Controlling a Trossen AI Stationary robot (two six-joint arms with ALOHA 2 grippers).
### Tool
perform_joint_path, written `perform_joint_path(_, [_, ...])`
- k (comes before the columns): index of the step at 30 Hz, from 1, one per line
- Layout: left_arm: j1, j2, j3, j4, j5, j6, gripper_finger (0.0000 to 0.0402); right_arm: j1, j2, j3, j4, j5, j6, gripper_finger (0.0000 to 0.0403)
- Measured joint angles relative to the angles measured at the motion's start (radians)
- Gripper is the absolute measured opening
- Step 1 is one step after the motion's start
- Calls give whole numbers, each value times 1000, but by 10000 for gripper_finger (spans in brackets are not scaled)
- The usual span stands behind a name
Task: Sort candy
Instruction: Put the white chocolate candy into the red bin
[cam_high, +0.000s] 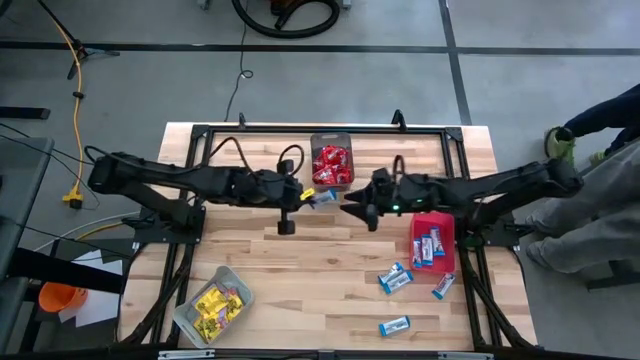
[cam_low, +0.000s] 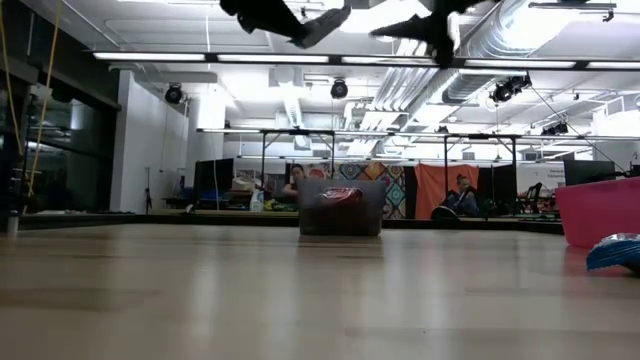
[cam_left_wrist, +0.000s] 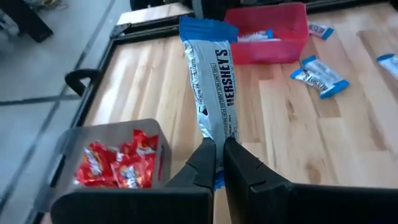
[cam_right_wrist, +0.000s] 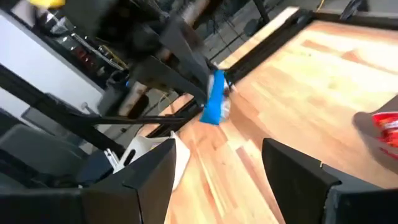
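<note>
Left hand (cam_left_wrist: 219, 155) clenched on one end of a blue-and-white candy packet (cam_left_wrist: 211, 81), held up off the surface (cam_high: 300, 270) near centre, just at 6 o'clock of the mesh bin (cam_high: 331, 160) of red candy. Right hand (cam_right_wrist: 217, 165) part open, holding nothing, facing the left hand from 3 o'clock, close but apart.

Packet looks very light, thin, soft; sticks out past the fingers with a slight bend, so likely to flop or twist. Wrapper glossy, probably slippery; pinch on the crimped end seal seems the safest hold, flat across the seam. Not fragile to a fall, though contents could crush under a hard squeeze.

Loose blue-and-white packets (cam_high: 397, 278) lying flat on the surface toward 4–5 o'clock, beside the red bin (cam_high: 432, 240) already holding a few. Flat ones likely awkward to get under; edge grab best. Yellow candy (cam_high: 220, 303) in the grey bin (cam_high: 188, 315) at 7 o'clock.
</note>
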Motion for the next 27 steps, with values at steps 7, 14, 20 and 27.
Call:
perform_joint_path(7, [-39, 37, 0, -16, -29, 40, 0, -24, 138, 5, 136, -29, 28, 234])
perform_joint_path(14, [-45, 76, 0, -15, -37, 33, 0, -23, 218, 135, 19, -51, -26, 234])
perform_joint_path(20, [-45, 72, 0, -2, -62, 32, 0, -23, 265, 250, -264, -44, -45, 224])
perform_joint_path(27, [-49, 71, 0, 0, -57, 33, 0, -30, 270, 275, -239, -10, -50, 172])
